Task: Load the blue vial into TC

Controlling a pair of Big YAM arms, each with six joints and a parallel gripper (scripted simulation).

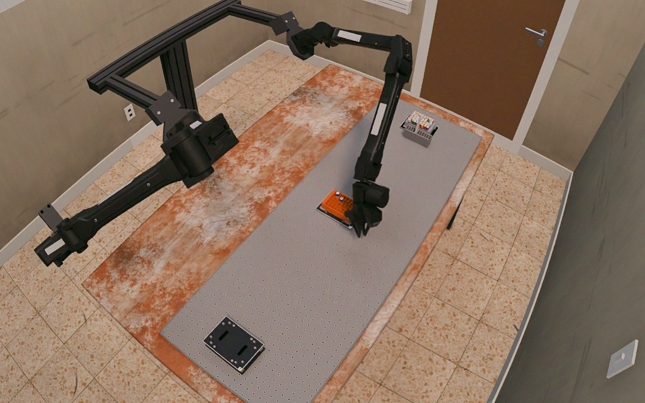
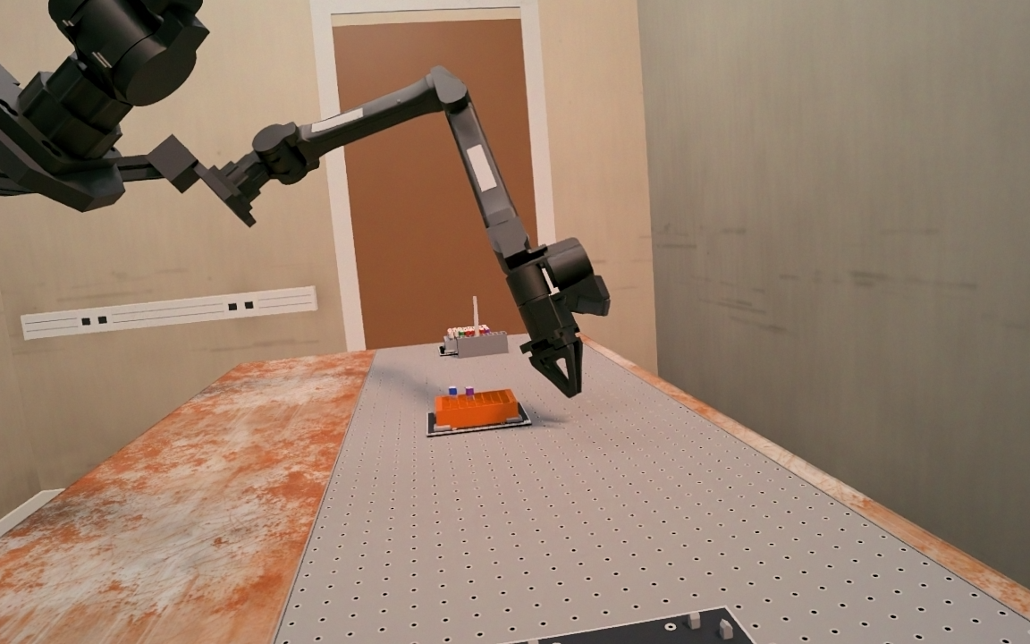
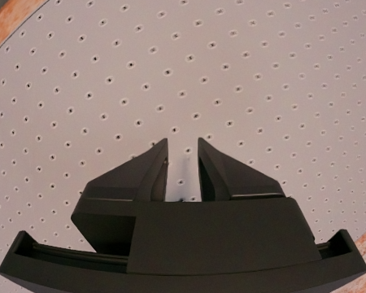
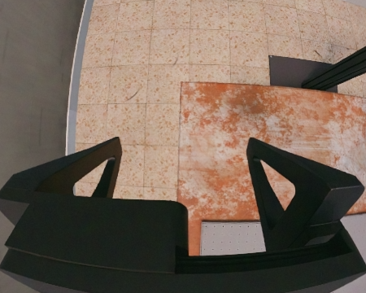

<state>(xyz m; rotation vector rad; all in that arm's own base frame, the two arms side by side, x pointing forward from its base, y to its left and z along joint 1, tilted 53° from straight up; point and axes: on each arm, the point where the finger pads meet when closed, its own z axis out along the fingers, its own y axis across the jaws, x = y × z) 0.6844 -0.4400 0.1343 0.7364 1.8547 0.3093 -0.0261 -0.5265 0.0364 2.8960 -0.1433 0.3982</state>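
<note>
You want blue 9, a small blue-capped vial whose number is unreadable here; by your map it sits in C4 of the grey, many-welled vial rack [image 1: 417,137] [image 2: 483,344] at the far end; the orange block-shaped tube carrier [image 1: 331,205] [image 2: 475,413] already shows one blue cap [image 1: 337,193] [image 2: 452,391] and one purple cap [image 1: 341,198] [image 2: 468,391], wells unreadable. Expect the vial to be light, stiff, perhaps slippery; take it squarely by the cap with the forceps, lift straight, and avoid squeezing hard; you can't pick out the forceps surely. Your left gripper [image 1: 361,234] [image 2: 574,392] [image 3: 182,145] stands narrow but parted, holding nothing, above the grey perforated board, beside the carrier; your right gripper [image 4: 184,144] is spread wide, holding and touching nothing.
</note>
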